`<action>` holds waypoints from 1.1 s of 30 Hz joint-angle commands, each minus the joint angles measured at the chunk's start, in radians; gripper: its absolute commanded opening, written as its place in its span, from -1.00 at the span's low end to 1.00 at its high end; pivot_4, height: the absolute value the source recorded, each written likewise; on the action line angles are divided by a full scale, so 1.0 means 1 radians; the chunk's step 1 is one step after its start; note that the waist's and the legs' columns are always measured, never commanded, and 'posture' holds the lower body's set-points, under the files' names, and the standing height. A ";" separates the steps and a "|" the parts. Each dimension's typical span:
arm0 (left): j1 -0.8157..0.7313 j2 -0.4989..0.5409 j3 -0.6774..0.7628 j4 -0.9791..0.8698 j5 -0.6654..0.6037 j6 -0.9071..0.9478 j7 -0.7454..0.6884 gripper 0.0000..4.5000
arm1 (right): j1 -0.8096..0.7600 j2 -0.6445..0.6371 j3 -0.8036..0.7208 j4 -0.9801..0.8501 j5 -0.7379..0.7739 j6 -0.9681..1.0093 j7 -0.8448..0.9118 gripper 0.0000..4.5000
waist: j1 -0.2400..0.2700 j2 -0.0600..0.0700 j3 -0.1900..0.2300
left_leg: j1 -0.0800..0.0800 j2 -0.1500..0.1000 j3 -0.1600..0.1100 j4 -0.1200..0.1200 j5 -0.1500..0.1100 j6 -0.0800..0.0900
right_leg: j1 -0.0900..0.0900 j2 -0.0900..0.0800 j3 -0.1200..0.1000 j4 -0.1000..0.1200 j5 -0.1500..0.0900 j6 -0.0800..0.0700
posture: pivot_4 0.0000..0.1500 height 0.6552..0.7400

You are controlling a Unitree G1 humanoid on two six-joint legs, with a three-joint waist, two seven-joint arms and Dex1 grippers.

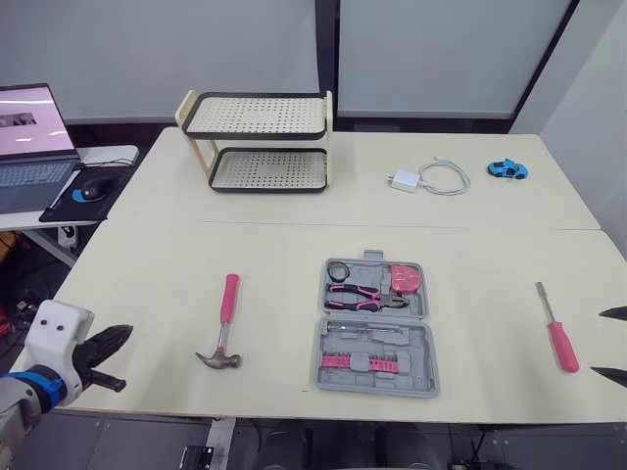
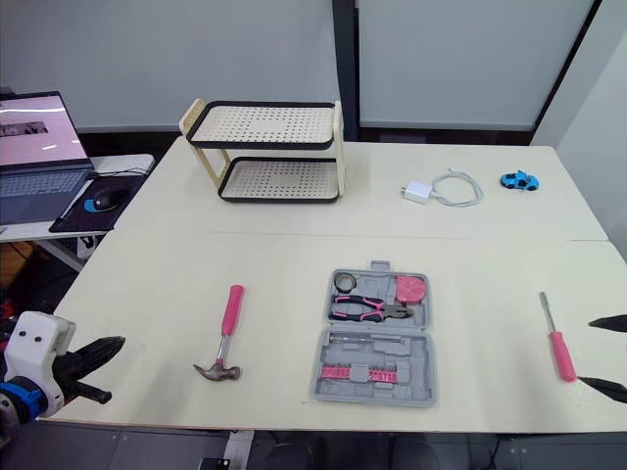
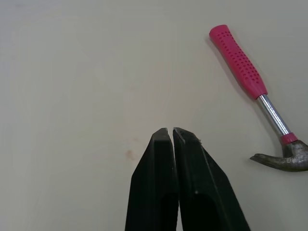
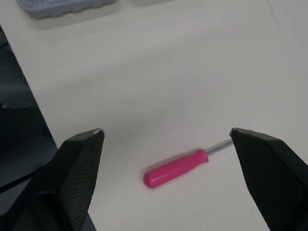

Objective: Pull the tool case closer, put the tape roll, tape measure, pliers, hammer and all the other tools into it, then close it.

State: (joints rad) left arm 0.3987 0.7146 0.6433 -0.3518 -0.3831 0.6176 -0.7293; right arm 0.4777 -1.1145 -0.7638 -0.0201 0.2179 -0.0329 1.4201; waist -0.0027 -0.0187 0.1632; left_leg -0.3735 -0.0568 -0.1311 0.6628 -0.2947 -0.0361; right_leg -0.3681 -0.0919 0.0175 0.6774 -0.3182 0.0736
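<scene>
The grey tool case (image 1: 423, 345) lies open at the middle of the table, near the front edge. Its far half holds a tape roll (image 1: 339, 271), pink-handled pliers (image 1: 367, 296) and a pink tape measure (image 1: 405, 279). A pink-handled hammer (image 1: 223, 323) lies left of the case. A pink-handled screwdriver (image 1: 556, 328) lies to its right. My left gripper (image 3: 171, 130) is shut and empty over the table's front left corner, left of the hammer (image 3: 250, 82). Beside the screwdriver (image 4: 175, 168), my right gripper (image 1: 612, 343) stands wide open at the right edge.
At the back of the table stand a two-tier perforated rack (image 1: 260, 137), a white charger with its cable (image 1: 426, 179) and a blue toy car (image 1: 507, 168). A laptop (image 1: 34, 137) and mouse (image 1: 88, 191) sit on a side table to the left.
</scene>
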 commanded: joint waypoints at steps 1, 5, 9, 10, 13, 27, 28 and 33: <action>0.011 0.022 0.031 -0.040 -0.026 0.041 -0.001 -0.44 | -0.007 -0.022 -0.039 0.034 -0.006 -0.026 0.012 1.00 | 0.000 0.000 0.000 | 0.000 0.000 0.000 0.000 0.000 0.000 | 0.000 0.000 0.000 0.000 0.000 0.000 | 1.00 1.00; 0.038 0.029 0.051 -0.036 -0.035 0.062 -0.012 0.14 | -0.008 -0.026 -0.041 0.041 -0.004 -0.024 0.015 1.00 | -0.001 0.000 0.000 | 0.000 0.000 0.000 0.000 0.000 0.000 | 0.000 0.000 0.000 0.000 0.000 0.000 | 1.00 1.00; 0.055 0.032 0.076 -0.009 -0.040 0.064 -0.015 0.69 | -0.014 -0.028 -0.040 0.023 0.003 -0.006 0.015 1.00 | -0.001 0.000 0.000 | 0.000 0.000 0.000 0.000 0.000 0.000 | 0.000 0.000 0.000 0.000 -0.001 -0.001 | 1.00 1.00; 0.057 0.032 0.082 -0.002 -0.042 0.064 -0.016 0.85 | -0.015 -0.028 -0.040 0.019 0.005 -0.002 0.016 1.00 | -0.001 0.000 0.000 | 0.000 0.000 0.000 0.000 0.000 0.000 | 0.000 0.000 0.000 0.000 -0.001 -0.001 | 1.00 1.00; 0.070 0.035 0.098 0.026 -0.041 0.056 -0.026 0.98 | -0.025 -0.029 -0.034 -0.042 0.038 0.041 0.030 1.00 | -0.001 0.000 0.000 | 0.000 0.000 0.000 0.000 0.000 0.000 | 0.000 0.000 0.000 0.000 -0.001 -0.001 | 1.00 1.00; 0.030 -0.169 0.012 -0.183 -0.117 0.199 0.189 0.98 | -0.467 -0.043 0.371 -0.575 0.472 0.495 -0.165 1.00 | 0.002 -0.001 0.001 | -0.002 0.001 -0.002 0.000 0.000 0.000 | 0.000 0.000 -0.002 -0.002 0.000 -0.001 | 1.00 1.00; 0.025 -0.183 -0.009 -0.205 -0.114 0.209 0.211 0.98 | -0.515 -0.036 0.414 -0.579 0.486 0.509 -0.176 1.00 | 0.004 -0.001 0.001 | -0.002 0.001 -0.002 0.000 0.000 0.000 | -0.001 0.000 -0.002 -0.002 0.000 -0.001 | 1.00 1.00; -0.032 -0.260 -0.128 -0.268 -0.084 0.270 0.353 0.98 | -0.635 -0.012 0.551 -0.549 0.464 0.515 -0.179 1.00 | 0.009 -0.002 0.000 | -0.004 -0.001 -0.003 0.001 0.000 0.000 | -0.001 0.000 -0.003 -0.004 0.000 0.000 | 1.00 1.00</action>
State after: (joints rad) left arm 0.3691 0.4541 0.5305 -0.5831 -0.4805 0.8759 -0.4116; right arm -0.1437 -1.1269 -0.2136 -0.5710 0.6861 0.4835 1.2412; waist 0.0064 -0.0205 0.1636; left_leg -0.3773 -0.0576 -0.1339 0.6636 -0.2946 -0.0365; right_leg -0.3691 -0.0924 0.0151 0.6738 -0.3181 0.0735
